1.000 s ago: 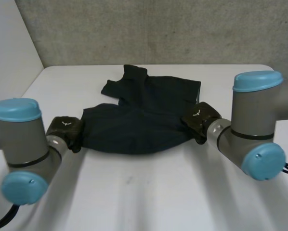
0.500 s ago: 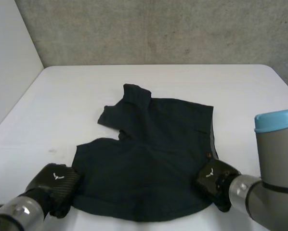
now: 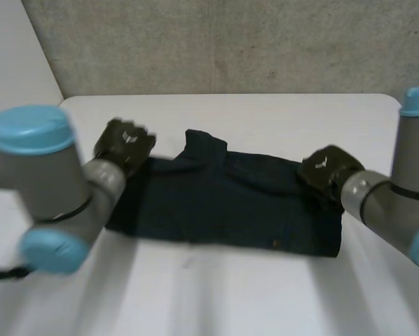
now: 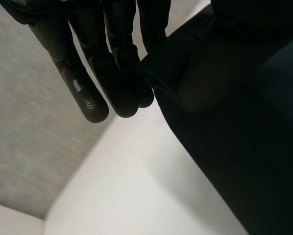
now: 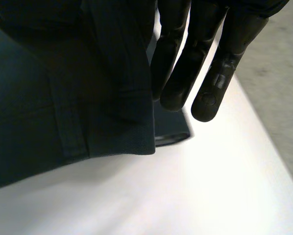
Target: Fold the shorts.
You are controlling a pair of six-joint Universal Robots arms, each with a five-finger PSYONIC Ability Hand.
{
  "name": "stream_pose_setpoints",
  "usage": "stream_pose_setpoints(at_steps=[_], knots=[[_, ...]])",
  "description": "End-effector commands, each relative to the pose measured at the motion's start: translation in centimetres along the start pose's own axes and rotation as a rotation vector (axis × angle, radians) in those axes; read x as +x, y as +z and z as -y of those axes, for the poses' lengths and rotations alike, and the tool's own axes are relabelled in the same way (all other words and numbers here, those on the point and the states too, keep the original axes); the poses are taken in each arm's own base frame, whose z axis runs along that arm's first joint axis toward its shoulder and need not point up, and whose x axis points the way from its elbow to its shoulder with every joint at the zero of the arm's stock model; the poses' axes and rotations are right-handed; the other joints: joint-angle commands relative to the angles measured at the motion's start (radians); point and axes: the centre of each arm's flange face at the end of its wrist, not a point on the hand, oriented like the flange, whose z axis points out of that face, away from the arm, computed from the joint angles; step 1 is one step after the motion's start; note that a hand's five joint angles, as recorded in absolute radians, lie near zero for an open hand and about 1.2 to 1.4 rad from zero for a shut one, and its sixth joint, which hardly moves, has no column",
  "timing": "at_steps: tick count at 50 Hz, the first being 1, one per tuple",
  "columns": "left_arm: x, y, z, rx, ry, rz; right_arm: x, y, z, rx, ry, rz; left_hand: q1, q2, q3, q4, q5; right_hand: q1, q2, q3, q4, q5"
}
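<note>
- A white table (image 3: 216,294) stands against a rough grey concrete wall (image 3: 230,42).
- The dark navy fabric shorts (image 3: 223,203) hang over the middle of the table as a wide, shallow band. They look doubled over on themselves, with a small flap sticking out past the far edge.
- The left hand (image 3: 125,143) is at the band's far corner on its own side. In the left wrist view its straight fingers (image 4: 95,73) press against a bunched cloth corner that rises toward the palm, so I judge it is pinching the shorts.
- The right hand (image 3: 327,168) is at the opposite far corner. In the right wrist view a hemmed layer hangs from under its palm beside its straight fingers (image 5: 205,73), above a second layer. I judge this a grasp too.
- Progress: no fold is laid yet; the shorts are still swinging in the air, and neither hand has let go.
- Left to do: set the corners down, tidy the stray flap, and probably fold the band across its width.
</note>
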Motion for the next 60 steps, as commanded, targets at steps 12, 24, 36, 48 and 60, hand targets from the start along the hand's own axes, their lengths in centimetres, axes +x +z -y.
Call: stream_pose_setpoints(at_steps=[12,24,36,48,60], knots=[[4.7,16.4,0.6,0.304,-0.062,0.241,2.0,13.3,-0.6,0.157,-0.074,-0.311,0.272,0.199,0.204,0.2,0.262,0.412,0.22,0.204,0.202,0.236],[8.7,15.0,-0.3,0.3,-0.056,0.161,4.7,11.8,1.7,0.276,0.011,-0.426,-0.95,-1.023,-1.018,-1.021,-0.96,-0.809,-1.002,-1.017,-1.019,-0.986],[3.1,8.9,3.5,0.254,-0.323,0.05,3.3,4.6,1.6,0.197,0.245,-0.226,-0.94,-1.013,-1.008,-1.012,-0.95,-0.809,-1.002,-1.017,-1.019,-0.986],[0.5,1.5,0.6,0.109,-0.43,-0.011,-0.9,3.4,-3.4,0.014,0.413,-0.04,-0.931,-1.004,-0.999,-1.003,-0.941,-0.809,-1.002,-1.017,-1.019,-0.986],[-0.9,-2.7,-5.3,0.038,-0.446,0.047,-1.3,5.5,-6.0,0.039,0.426,-0.064,-0.929,-1.001,-0.996,-1.0,-0.939,-0.444,-0.636,-0.652,-0.654,-0.621]])
